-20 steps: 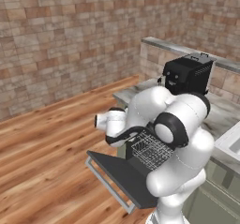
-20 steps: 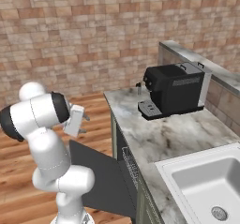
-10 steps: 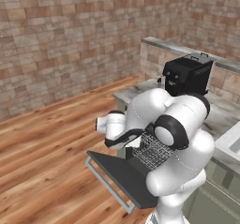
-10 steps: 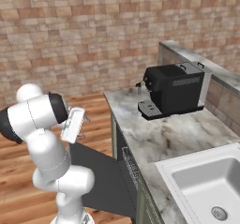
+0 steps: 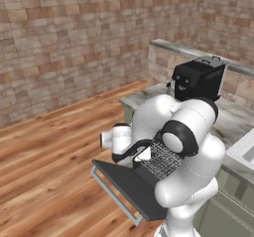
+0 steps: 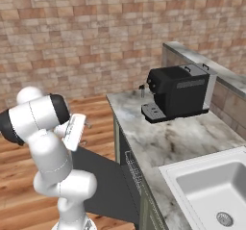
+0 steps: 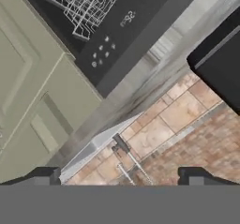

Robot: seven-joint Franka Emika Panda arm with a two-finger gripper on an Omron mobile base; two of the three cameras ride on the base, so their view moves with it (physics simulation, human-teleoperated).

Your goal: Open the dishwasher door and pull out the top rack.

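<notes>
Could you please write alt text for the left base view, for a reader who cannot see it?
The dishwasher door is folded partly down, at a slant, and the wire top rack is still inside the dishwasher, partly hidden by the white robot arm. Behind, a black coffee machine stands on the marble counter before a brick wall.

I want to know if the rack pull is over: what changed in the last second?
The claw has moved lower in front of the dishwasher: in the right base view the hand is still pointing sideways. It is open and holds nothing. The door is open at a slant, the top rack is still inside the dishwasher, and the coffee machine sits on the counter, all as before.
</notes>
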